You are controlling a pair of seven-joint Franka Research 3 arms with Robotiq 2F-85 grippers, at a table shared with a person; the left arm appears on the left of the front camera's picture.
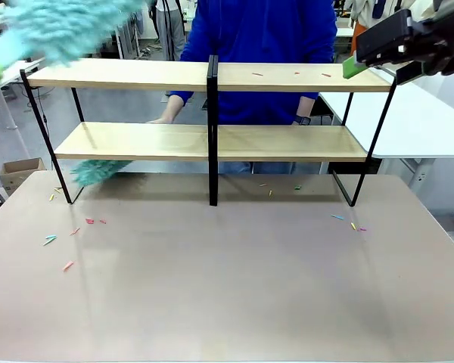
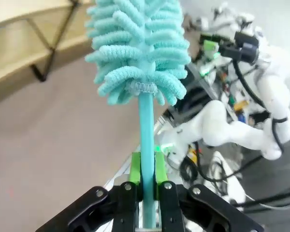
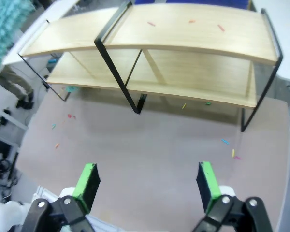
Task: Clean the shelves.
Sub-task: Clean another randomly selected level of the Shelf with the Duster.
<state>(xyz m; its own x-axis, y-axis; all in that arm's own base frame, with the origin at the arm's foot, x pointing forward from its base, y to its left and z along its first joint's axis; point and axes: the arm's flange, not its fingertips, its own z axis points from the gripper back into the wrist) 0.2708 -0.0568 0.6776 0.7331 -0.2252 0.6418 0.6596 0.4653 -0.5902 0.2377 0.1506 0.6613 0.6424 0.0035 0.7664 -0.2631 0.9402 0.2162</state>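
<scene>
The shelves (image 1: 287,77) stand at the far side of the tabletop (image 1: 227,302), with a person (image 1: 265,30) behind them. The left fingers (image 2: 135,169) squeeze a fluffy duster (image 2: 137,43). The right fingers (image 3: 87,181) are wide apart, holding nothing. Little colored bits (image 1: 68,265) lie on the tabletop.

White side table (image 1: 431,121), cardboard box (image 1: 19,172), grey floor (image 1: 7,140)

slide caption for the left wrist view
Left gripper shut on the stem of a teal duster, shelves at upper left
</scene>
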